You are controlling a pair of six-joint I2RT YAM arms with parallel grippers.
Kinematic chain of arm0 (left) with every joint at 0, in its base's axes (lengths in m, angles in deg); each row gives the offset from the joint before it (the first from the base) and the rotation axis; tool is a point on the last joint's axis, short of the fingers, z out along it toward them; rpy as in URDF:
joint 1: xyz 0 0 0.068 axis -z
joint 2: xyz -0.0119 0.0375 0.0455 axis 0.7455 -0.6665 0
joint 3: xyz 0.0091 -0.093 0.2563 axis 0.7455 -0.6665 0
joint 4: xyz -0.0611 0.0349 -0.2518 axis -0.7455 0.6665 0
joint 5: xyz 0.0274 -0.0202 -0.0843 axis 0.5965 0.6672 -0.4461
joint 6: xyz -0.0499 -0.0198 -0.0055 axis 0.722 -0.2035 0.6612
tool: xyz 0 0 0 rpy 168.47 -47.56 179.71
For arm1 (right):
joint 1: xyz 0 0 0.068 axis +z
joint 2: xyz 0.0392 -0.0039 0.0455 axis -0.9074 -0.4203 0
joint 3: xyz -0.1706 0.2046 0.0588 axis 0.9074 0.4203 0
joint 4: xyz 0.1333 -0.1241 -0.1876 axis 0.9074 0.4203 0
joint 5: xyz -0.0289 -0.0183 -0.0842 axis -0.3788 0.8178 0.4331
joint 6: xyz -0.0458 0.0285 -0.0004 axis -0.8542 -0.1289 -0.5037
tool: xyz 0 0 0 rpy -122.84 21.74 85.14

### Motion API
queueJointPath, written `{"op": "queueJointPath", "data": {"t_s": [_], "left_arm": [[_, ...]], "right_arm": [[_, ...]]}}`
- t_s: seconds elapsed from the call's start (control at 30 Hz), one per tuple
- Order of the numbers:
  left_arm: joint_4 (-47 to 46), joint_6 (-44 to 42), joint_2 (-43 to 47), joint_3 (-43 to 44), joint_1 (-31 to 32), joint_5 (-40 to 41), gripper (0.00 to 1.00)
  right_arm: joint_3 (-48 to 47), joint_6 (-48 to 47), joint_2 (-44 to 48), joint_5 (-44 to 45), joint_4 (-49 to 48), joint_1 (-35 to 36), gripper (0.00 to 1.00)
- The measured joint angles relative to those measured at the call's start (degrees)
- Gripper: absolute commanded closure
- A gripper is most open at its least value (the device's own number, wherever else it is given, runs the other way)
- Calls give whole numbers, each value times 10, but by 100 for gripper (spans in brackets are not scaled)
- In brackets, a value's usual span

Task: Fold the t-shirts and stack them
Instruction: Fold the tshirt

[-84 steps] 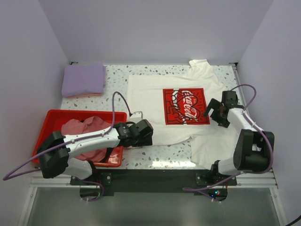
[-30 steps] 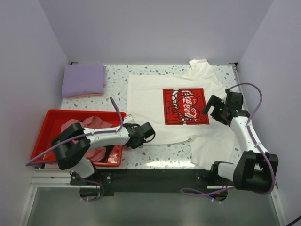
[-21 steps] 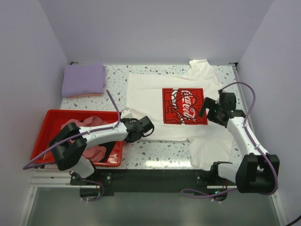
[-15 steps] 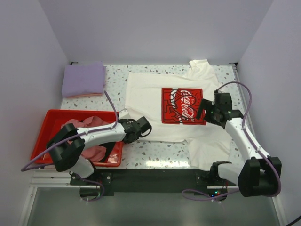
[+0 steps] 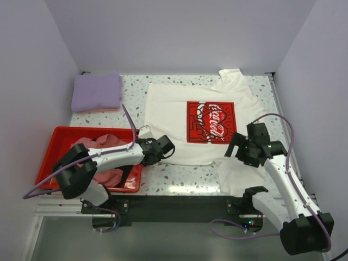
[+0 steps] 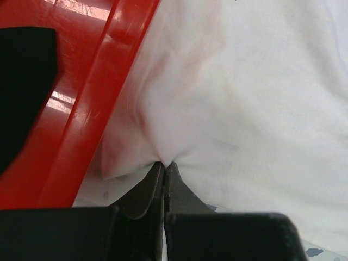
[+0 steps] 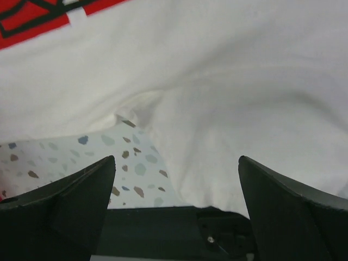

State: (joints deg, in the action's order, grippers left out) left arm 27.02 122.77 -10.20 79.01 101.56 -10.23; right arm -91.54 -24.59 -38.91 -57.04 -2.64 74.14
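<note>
One cream t-shirt (image 5: 174, 117), pinched by left end effector (image 6: 163, 166).

Cream tee (image 5: 168, 109) spread flat, lavender tee (image 5: 97, 91) folded far-left, pink tee (image 5: 99, 143) bunched

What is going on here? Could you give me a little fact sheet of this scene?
Spread out: cream-white t-shirt, red print up, on the table
Left end effector: shut, pinching that shirt's edge beside the red tray
Right end effector: open, over the shirt's near right part
Folded: lavender t-shirt, far left corner
In the tray: pink t-shirt, crumpled
</note>
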Motion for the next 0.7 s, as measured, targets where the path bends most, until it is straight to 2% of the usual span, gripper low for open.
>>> {"op": "queueJointPath", "data": {"t_s": [0.13, 0.17, 0.33, 0.63, 0.7], "left_arm": [[-5, -10, 0, -1, 0, -3, 100], [-9, -12, 0, -3, 0, -4, 100], [-28, -23, 4, -18, 0, -10, 100], [-55, -34, 7, -23, 0, -20, 100], [-59, -38, 8, -24, 0, -22, 100]], "right_arm": [[13, 1, -23, -2, 60, 0, 3], [16, 0, -32, -2, 68, 0, 9], [28, 2, -67, 0, 101, 15, 15], [73, 43, -157, 1, 80, 116, 27], [86, 58, -160, 1, 75, 126, 32]]}}
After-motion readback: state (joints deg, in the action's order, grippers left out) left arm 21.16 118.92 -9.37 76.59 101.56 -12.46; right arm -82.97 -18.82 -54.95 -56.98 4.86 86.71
